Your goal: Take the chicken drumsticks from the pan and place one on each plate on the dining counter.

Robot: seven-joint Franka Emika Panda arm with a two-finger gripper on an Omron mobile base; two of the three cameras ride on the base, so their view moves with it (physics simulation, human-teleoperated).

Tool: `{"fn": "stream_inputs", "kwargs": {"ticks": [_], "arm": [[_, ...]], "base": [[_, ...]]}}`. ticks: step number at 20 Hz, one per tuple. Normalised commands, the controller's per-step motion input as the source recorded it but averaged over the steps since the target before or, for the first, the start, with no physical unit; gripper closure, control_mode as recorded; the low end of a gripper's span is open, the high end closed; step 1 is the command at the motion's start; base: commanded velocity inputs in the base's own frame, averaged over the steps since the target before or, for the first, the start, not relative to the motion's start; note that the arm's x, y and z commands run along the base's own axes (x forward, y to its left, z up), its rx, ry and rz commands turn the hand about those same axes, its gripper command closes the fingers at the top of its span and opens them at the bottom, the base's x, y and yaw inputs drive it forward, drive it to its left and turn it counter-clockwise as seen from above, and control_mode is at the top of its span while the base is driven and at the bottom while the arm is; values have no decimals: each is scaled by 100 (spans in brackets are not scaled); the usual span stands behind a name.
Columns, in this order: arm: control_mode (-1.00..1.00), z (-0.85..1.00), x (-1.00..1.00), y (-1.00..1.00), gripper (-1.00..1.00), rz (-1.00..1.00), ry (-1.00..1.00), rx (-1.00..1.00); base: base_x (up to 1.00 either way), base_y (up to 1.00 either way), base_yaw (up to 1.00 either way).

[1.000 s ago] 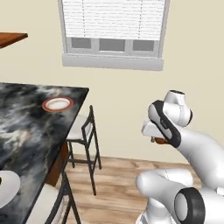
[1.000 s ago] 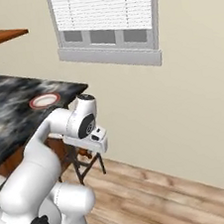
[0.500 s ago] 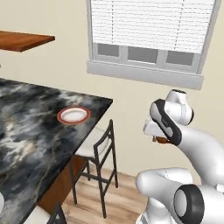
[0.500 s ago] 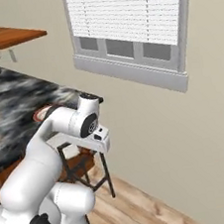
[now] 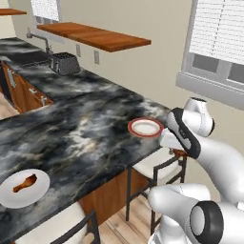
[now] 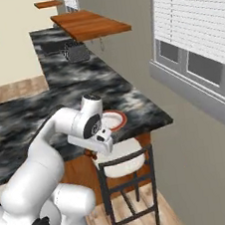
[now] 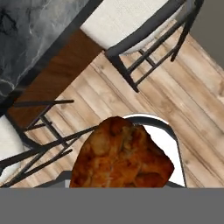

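My gripper (image 5: pixel 177 153) hangs beside the dining counter (image 5: pixel 81 138), just off its far right corner, shut on a browned chicken drumstick (image 7: pixel 123 158) that covers its fingertips in the hand view. The red-rimmed white plate (image 5: pixel 145 127) lies bare on that corner, close to the left of the hand; the arm partly hides this plate (image 6: pixel 116 120) in the right base view. The plain pale plate (image 5: pixel 24 188) sits at the counter's near left edge with the other drumstick (image 5: pixel 25 183) on it. The pan is out of view.
A black-framed stool (image 5: pixel 157 163) with a white cushion (image 7: pixel 127 22) stands under the counter corner, right below the hand; a second stool (image 5: pixel 57 228) is at the near edge. Toaster (image 5: pixel 65 63) and sink tap (image 5: pixel 45 39) are on the far counter, under a wooden shelf (image 5: pixel 95 36). Window (image 5: pixel 220 43) at the right.
The whole picture has swung, so the base has moved: the dining counter now spreads across the view and the red-rimmed plate is close to the hand. The arm's pose looks unchanged.
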Motion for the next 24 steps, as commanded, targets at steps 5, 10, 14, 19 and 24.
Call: {"fn": "stream_inputs", "kwargs": {"ticks": [5,10,14,19,24], "arm": [[100,0,0,0,100,0,0,0],[100,0,0,0,100,0,0,0],[100,0,0,0,100,0,0,0],[100,0,0,0,100,0,0,0],[100,0,0,0,100,0,0,0]], "base": [[68,-20,61],[41,-19,7],[1,0,0],[0,0,0],[1,0,0]]}}
